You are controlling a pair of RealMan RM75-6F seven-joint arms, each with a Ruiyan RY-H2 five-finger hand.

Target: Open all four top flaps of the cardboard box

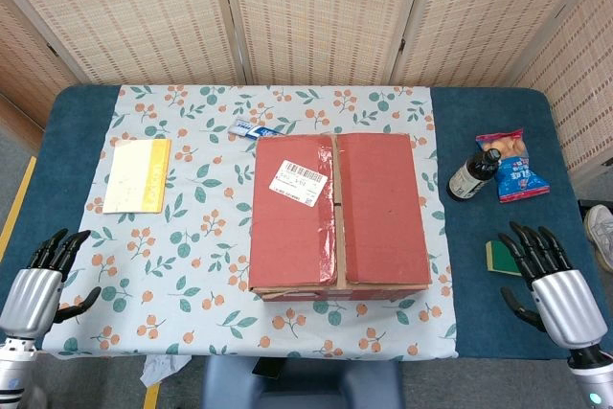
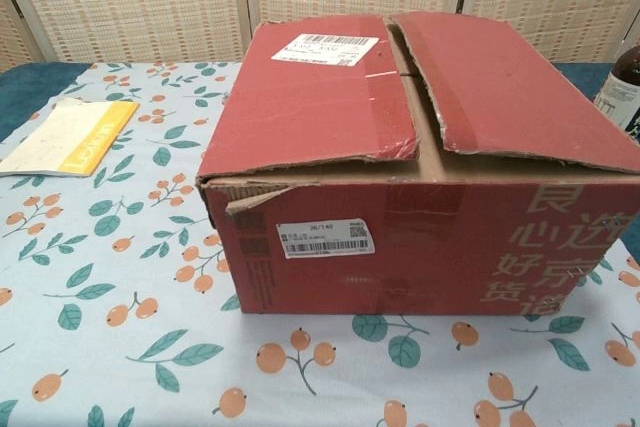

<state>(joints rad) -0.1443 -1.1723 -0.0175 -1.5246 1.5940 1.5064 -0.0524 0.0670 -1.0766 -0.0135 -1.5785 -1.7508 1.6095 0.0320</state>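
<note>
Nothing of the task is done yet: the red cardboard box (image 1: 337, 213) in the middle of the frame has both long top flaps down, and all four flaps are left to open. The left top flap (image 2: 315, 97) and the right top flap (image 2: 510, 87) meet along the centre seam, a little lifted and torn at the near edge; a white shipping label (image 1: 300, 182) sits on the left one. The left hand (image 1: 43, 280) at the lower left and the right hand (image 1: 548, 280) at the lower right rest near the worktop (image 1: 498, 323) edge, fingers spread, holding nothing.
</note>
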